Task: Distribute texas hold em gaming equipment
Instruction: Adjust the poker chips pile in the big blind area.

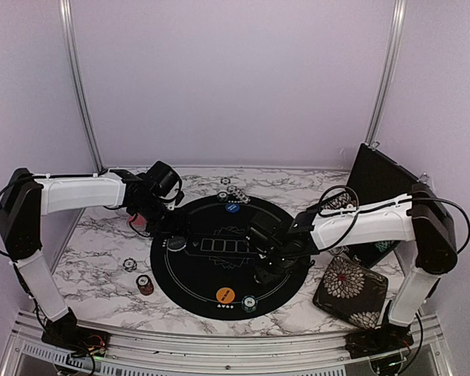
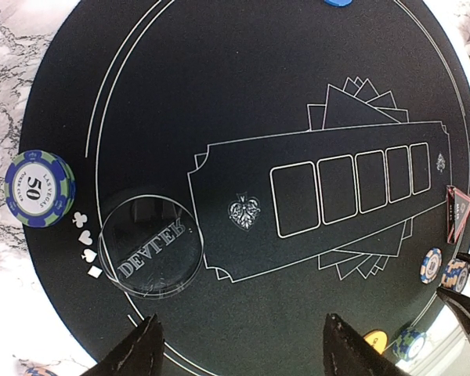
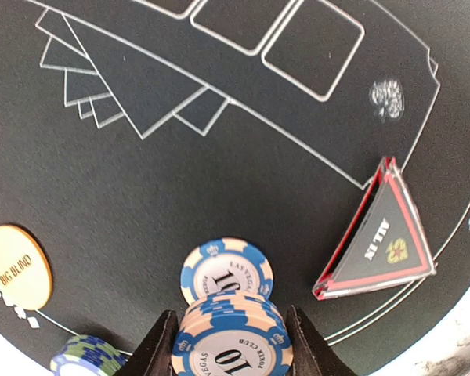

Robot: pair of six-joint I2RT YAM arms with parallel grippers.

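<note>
The texas hold em gaming equipment lies on and around a round black mat [image 1: 189, 276]. My right gripper [image 3: 229, 346] is shut on a short stack of blue-and-peach "10" chips [image 3: 233, 323], held right beside a single matching chip [image 3: 224, 265] that lies flat on the mat. A red-edged black "ALL IN" triangle [image 3: 381, 243] rests to its right. My left gripper [image 2: 243, 348] is open over the mat's left rim, with nothing between its fingers. Ahead of it sit a clear "DEALER" disc [image 2: 150, 243] and a blue-green "50" chip stack [image 2: 37, 188].
A "BIG BLIND" disc [image 3: 18, 266] and a blue-green chip stack [image 3: 86, 358] sit at the mat's near edge. A blue disc [image 1: 232, 208] and chips [image 1: 233, 191] lie at its far edge. More chips [image 1: 145, 284] lie left of the mat. A floral pouch [image 1: 350, 290] and a black case [image 1: 376, 188] stand right.
</note>
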